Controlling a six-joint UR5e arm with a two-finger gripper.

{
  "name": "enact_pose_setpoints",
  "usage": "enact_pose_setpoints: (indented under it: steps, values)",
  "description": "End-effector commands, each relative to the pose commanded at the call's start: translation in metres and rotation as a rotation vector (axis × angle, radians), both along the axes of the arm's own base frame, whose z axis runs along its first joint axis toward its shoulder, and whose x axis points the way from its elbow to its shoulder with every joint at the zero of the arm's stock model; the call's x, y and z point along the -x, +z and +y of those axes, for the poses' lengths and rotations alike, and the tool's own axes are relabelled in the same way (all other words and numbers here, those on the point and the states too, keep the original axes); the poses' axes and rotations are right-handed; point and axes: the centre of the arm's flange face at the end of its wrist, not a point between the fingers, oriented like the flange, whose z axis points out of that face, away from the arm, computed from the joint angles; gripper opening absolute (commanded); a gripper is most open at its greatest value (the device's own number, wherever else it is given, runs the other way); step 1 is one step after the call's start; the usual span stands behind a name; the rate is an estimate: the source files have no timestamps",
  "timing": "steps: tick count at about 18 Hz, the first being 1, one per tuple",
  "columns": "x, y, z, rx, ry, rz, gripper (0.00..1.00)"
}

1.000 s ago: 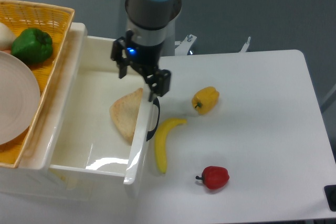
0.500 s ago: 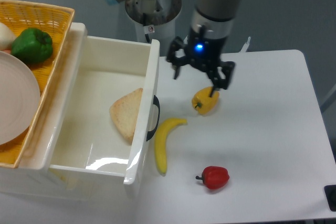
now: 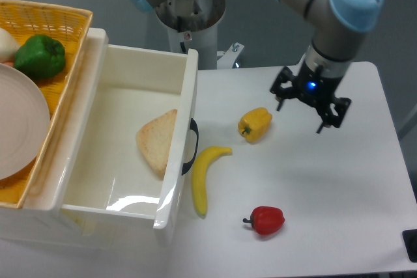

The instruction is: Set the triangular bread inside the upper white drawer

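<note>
White worktop point(image 3: 339, 180), carrying the loose items and, at its left end, the storage unit. Upper white drawer point(image 3: 98, 131), pulled open, deep-walled, with a black handle point(image 3: 190, 148) on its front panel facing the worktop's middle. Yellow wicker basket point(image 3: 39, 21), set over the drawer unit's left side, partly out of frame; it holds a pale round plate point(image 3: 19, 122), a green pepper point(image 3: 40, 55) and a white object point(image 3: 5, 42) cut off by the frame edge. Robot arm point(image 3: 326, 4), grey with blue joint caps, reaching over the right half of the worktop. Triangular bread point(image 3: 158, 142), lying flat on the drawer floor against the front wall, just behind the handle. Banana point(image 3: 204, 177), on the worktop just beside the drawer front, curving from the handle toward the near edge. Gripper point(image 3: 308, 103), hanging above the worktop to the right of the yellow pepper and apart from it; its fingers are spread and nothing is between them, and a blue light glows on its body. Yellow pepper point(image 3: 255, 124), on the worktop between the drawer front and the gripper. Red pepper point(image 3: 266, 219), near the worktop's front edge, well apart from the gripper.
</note>
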Motion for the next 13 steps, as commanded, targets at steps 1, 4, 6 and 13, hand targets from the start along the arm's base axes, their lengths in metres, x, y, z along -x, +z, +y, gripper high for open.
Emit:
enact_pose_setpoints:
  steps: [1,4,6,13]
  values:
    - [0.004,-0.008,-0.001,0.011,-0.019,-0.001,1.0]
    - [0.028,-0.023,-0.013,0.037,-0.005,0.065,1.0]
    - [0.036,-0.037,-0.014,0.041,-0.001,0.066,1.0]
    - [0.066,-0.069,-0.036,0.069,-0.052,0.06,1.0]
